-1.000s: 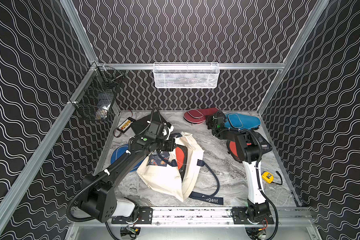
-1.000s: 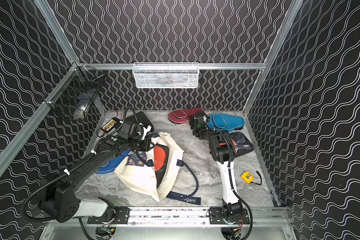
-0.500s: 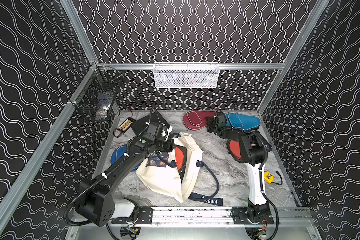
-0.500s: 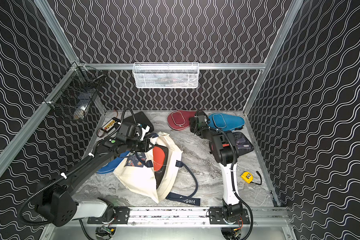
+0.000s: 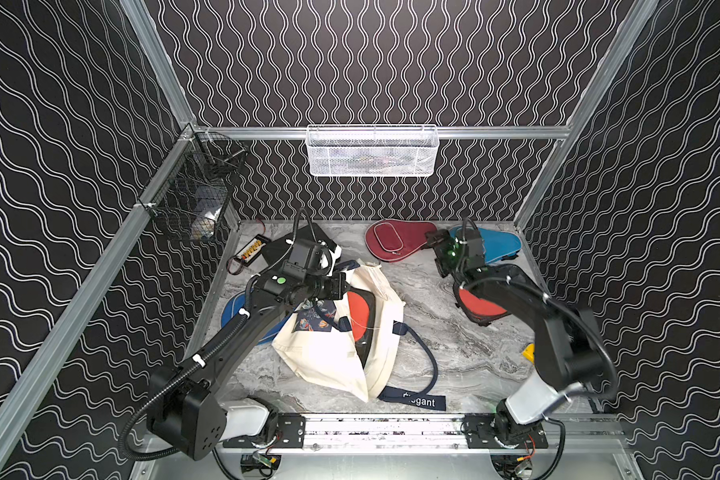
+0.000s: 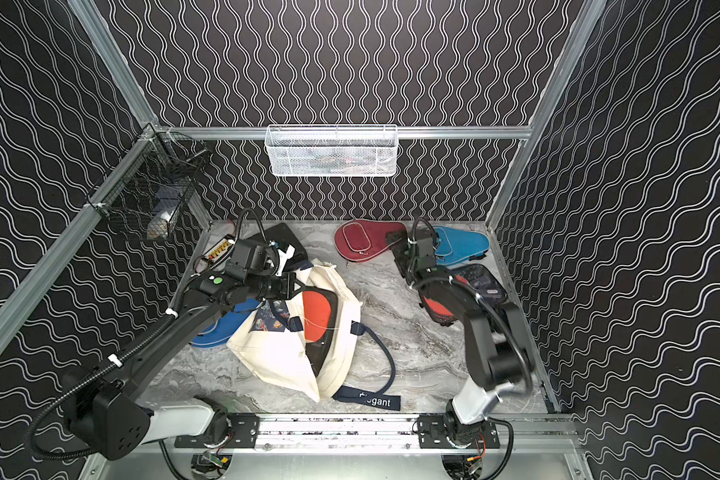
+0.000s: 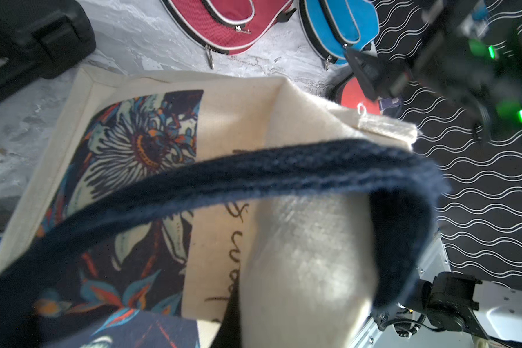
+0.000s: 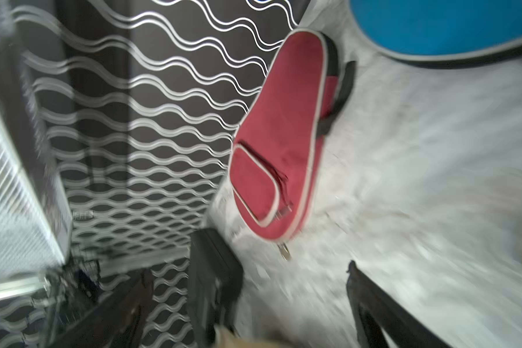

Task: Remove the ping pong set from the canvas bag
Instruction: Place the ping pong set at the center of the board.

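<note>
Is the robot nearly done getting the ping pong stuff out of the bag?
Partly. Done: red case, blue case and an open case lie on the table. In hand: left gripper holds the bag by the edge of its opening; right gripper is open, empty. Left: a red paddle sits inside the bag.
</note>
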`<state>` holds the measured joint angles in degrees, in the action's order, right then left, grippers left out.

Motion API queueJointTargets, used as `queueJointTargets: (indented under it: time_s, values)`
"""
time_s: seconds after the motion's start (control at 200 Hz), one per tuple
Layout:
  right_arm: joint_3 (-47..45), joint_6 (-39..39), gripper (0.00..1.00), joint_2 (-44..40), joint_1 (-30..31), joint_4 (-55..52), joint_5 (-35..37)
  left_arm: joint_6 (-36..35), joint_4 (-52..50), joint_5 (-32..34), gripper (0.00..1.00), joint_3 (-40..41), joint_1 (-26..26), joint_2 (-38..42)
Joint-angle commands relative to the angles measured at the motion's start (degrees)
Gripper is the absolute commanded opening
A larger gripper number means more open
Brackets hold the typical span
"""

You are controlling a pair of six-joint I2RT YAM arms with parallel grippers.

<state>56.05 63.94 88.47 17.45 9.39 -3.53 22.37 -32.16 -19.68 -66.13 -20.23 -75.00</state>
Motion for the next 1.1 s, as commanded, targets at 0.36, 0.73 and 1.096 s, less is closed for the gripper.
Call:
queueJointTargets:
  time_s: [0.36,0.73,1.096]
  values:
    - [-18.26,-10.10,0.99,-39.74,20.93,-19.21,0.35,0.39,2.10,0.38,0.00,-6.43,-0.47,-6.12]
    - [-12.81,-7.44,0.85,-19.52,30.80,-10.55,-5.17,-2.29,2.43,2.43,0.00,-8.18,-0.30,-8.32]
    - [-4.61,-9.98,0.84,-7.96,30.80,-13.55,-2.37,-6.74,9.21,3.25,0.00,-0.66,-0.39,-4.55]
